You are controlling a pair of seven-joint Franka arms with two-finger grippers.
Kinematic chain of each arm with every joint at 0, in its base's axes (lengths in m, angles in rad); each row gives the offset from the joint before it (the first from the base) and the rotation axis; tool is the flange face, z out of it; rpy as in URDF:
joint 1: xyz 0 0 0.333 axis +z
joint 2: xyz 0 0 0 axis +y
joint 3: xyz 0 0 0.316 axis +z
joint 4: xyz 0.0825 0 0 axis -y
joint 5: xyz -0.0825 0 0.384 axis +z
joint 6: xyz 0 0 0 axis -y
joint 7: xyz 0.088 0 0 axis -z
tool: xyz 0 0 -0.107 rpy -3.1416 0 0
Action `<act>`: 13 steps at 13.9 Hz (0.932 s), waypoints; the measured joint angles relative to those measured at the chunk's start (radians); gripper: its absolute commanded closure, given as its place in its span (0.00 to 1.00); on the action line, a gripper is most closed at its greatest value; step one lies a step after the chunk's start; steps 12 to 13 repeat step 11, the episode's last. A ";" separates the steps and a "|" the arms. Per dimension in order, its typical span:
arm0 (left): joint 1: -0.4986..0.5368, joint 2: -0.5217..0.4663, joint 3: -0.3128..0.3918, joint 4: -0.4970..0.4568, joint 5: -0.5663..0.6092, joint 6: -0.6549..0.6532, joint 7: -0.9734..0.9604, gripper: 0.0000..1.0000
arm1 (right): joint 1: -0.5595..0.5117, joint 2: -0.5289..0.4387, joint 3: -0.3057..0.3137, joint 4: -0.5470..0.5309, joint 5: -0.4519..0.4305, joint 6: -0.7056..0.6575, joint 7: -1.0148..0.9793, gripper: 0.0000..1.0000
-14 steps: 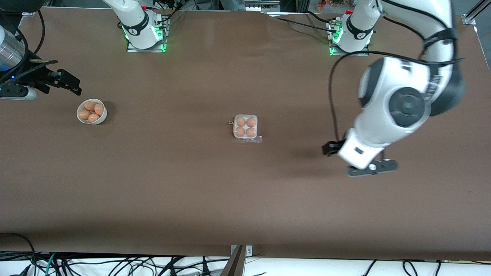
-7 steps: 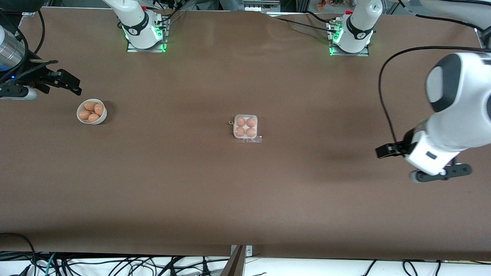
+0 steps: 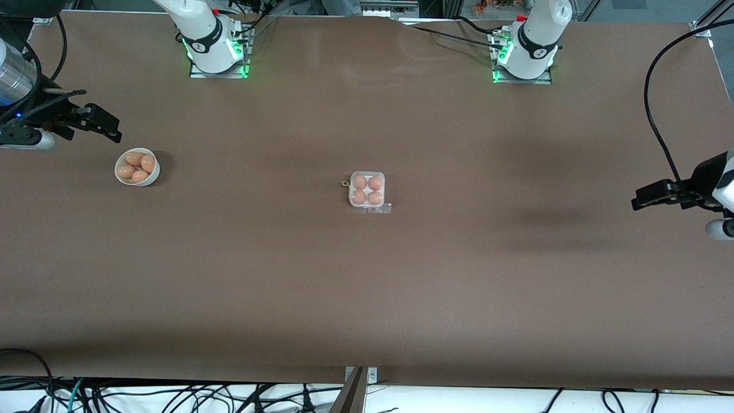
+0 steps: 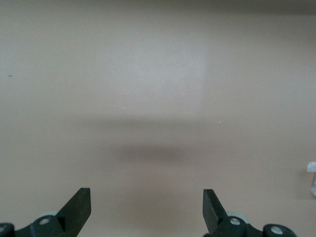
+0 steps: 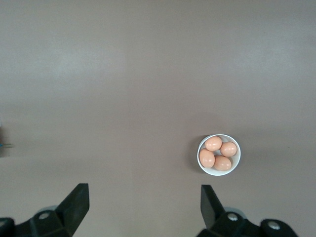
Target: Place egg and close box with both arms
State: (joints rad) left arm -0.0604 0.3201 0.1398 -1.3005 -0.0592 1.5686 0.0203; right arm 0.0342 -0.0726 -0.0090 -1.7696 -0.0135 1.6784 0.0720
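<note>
Brown eggs fill all four cells of the box (image 3: 367,191) mid-table, lid apparently shut, and only the right arm looks parked. Left gripper (image 4: 146,207) hangs spread over bare table at its end, mostly cropped; right gripper (image 5: 144,205), spread too, hangs near the bowl (image 3: 137,167).

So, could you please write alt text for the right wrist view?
A white bowl holding four brown eggs sits on a bare brown table. The right gripper hangs open above the table, beside the bowl rather than over it.
</note>
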 measured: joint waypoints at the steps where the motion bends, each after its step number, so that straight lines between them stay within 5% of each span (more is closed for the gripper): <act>1: 0.025 -0.022 -0.047 -0.040 0.032 0.019 0.000 0.00 | 0.000 0.000 0.000 0.000 0.000 0.000 0.000 0.00; 4: 0.044 -0.077 -0.104 -0.156 0.057 0.053 0.000 0.00 | 0.000 0.001 0.000 0.000 0.000 0.000 0.000 0.00; 13: 0.049 -0.218 -0.108 -0.313 0.057 0.061 0.001 0.00 | -0.001 0.002 0.000 0.000 0.000 -0.001 0.000 0.00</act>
